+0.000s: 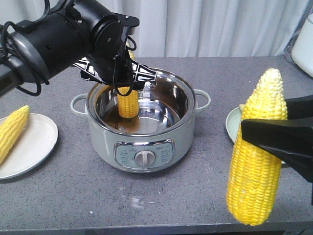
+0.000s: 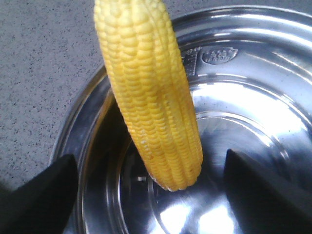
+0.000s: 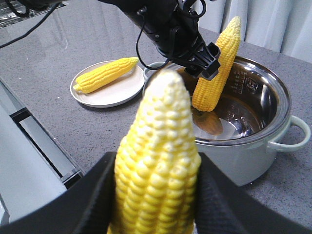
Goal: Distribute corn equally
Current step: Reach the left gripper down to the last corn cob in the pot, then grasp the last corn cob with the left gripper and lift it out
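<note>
Left gripper (image 1: 122, 77): it is wide open around the top part of a cob.
Cob at the left gripper (image 1: 128, 104): it stands almost straight up, pale tip up. Its fat end is down inside the pot. I cannot tell if it touches the bottom.
Right gripper (image 3: 157, 195): its black fingers press on both sides of another cob.
Cob in the right gripper (image 1: 257, 156): it stands up in the air, pale tip on top, to the right of the pot and close to the front camera.
Third cob (image 1: 11, 131): it lies on the white plate (image 1: 34, 147), left of the pot.
Pot (image 1: 142, 147): pale green outside, shiny metal inside, with a round knob on the front. It sits in the middle of the grey table (image 1: 73, 196).
Second plate (image 1: 234, 123): it is right of the pot, mostly hidden behind the right cob.
</note>
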Controlling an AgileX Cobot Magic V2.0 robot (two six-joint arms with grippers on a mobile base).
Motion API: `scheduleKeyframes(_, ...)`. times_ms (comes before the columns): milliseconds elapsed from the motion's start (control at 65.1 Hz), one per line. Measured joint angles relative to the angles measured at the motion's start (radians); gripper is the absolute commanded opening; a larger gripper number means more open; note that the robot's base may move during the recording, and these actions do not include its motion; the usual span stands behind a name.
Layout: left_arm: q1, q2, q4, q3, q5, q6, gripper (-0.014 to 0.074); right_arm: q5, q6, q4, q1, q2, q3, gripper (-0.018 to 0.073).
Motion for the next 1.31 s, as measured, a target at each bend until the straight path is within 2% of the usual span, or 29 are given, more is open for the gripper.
scheduleKeyframes(246, 0.001, 0.038, 0.0, -0.001, -0.08, -0.012, 0.059, 0.001, 0.0, 0.0, 0.0, 0.0, 0.0, 0.0225)
scheduleKeyframes(768, 0.001, 0.152, 0.072, -0.001, -0.178, -0.097, 0.058, 0.0, 0.0, 0.0, 0.0, 0.0, 0.0, 0.0225)
scheduleKeyframes(876, 0.001, 0.166, 0.072, -0.001, -0.191, -0.1, 0.0529, 0.0, 0.0, 0.0, 0.0, 0.0, 0.0, 0.0225)
scheduleKeyframes(1137, 0.001, 0.181, 0.076, -0.001, -0.192, -0.103, 0.0308, 0.001, 0.0, 0.0, 0.0, 0.0, 0.0, 0.0225)
scheduleKeyframes(1306, 0.001, 0.18, 0.076, -0.001, -0.192, -0.103, 0.0279, 0.001, 0.0, 0.0, 0.0, 0.0, 0.0, 0.0225)
